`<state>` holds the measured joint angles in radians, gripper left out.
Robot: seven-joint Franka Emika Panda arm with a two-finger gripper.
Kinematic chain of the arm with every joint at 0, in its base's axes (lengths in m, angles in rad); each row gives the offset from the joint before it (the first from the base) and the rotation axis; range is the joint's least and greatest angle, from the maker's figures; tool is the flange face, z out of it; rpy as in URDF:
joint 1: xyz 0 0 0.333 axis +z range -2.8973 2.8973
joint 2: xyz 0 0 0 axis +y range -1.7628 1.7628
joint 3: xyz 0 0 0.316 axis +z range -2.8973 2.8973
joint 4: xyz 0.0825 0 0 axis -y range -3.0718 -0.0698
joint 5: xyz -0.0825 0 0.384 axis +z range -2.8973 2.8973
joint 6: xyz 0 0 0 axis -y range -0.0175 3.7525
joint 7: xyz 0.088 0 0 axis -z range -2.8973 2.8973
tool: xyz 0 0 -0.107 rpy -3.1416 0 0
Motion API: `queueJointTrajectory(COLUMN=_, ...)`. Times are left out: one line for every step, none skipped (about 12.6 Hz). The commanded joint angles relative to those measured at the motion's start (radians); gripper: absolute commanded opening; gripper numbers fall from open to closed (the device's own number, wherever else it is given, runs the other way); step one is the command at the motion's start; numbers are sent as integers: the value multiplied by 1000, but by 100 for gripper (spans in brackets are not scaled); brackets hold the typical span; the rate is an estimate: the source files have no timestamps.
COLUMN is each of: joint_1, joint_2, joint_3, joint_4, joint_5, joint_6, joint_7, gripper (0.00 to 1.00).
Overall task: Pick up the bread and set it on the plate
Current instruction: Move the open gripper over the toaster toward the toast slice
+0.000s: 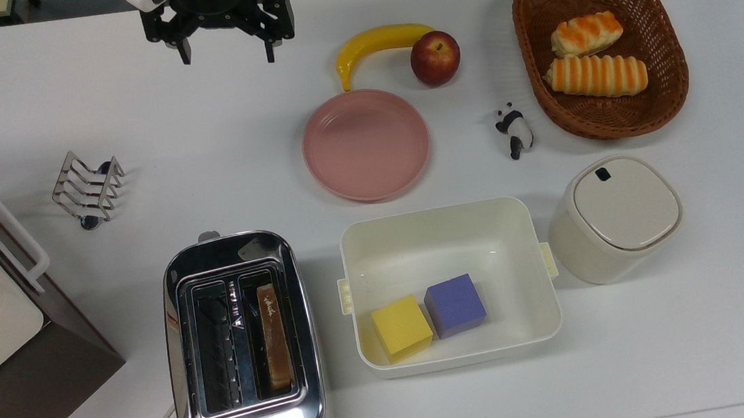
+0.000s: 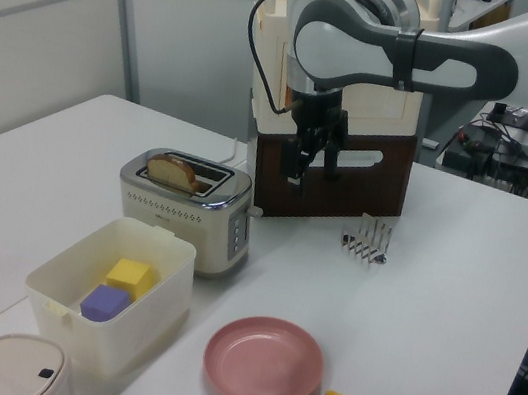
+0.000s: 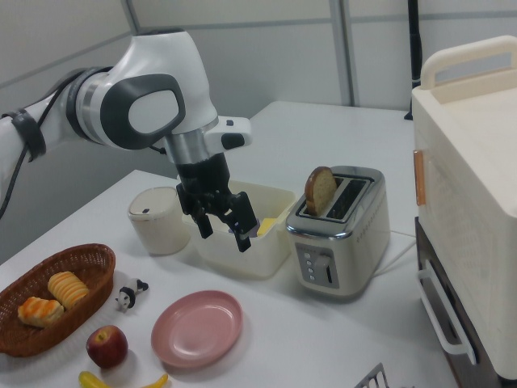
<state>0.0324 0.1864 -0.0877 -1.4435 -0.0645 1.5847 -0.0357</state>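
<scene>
The bread (image 1: 274, 338) stands on edge in one slot of the chrome toaster (image 1: 243, 348), the slot on the top view's right, with its rounded brown top poking up above the slot in the right view; the other slot is vacant. Nothing of the task looks done yet: the slice has not been lifted, and the pink plate (image 1: 366, 145) lies bare on the white surface (image 1: 730, 311). Everything is left, as I judge it: reaching to the toaster, gripping the slice by its exposed top, drawing it straight up, carrying it over and setting it down flat. In the top view, the toaster sits at the near edge with the white tub (image 1: 449, 283), holding a yellow and a purple cube, just beside it; the plate lies beyond the tub, near the middle. Farthest of all, at the far edge, hangs the pincer (image 1: 226, 52), its two fingers spread apart and gripping nothing, raised above the surface in the left view. It is well apart from the bread, with open surface between them, and well apart from the plate too.
</scene>
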Motion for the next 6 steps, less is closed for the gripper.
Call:
queueJointTrajectory(joint_1=9, joint_2=-10, joint_3=-3, joint_4=-37, joint_5=-11, joint_6=58, joint_7=4, gripper=100)
queueJointTrajectory(joint_1=9, joint_2=-10, joint_3=-3, joint_4=-37, joint_5=-12, joint_6=60, joint_7=3, gripper=100)
queueJointTrajectory(joint_1=9, joint_2=-8, joint_3=-3, joint_4=-37, joint_5=-12, joint_6=61, joint_7=3, gripper=100)
queueJointTrajectory(joint_1=9, joint_2=-8, joint_3=-3, joint_4=-37, joint_5=-12, joint_6=63, joint_7=3, gripper=100)
queueJointTrajectory(joint_1=8, joint_2=-7, joint_3=-3, joint_4=-35, joint_5=-12, joint_6=63, joint_7=3, gripper=100)
queueJointTrajectory(joint_1=9, joint_2=-2, joint_3=-3, joint_4=-35, joint_5=-12, joint_6=70, joint_7=3, gripper=100)
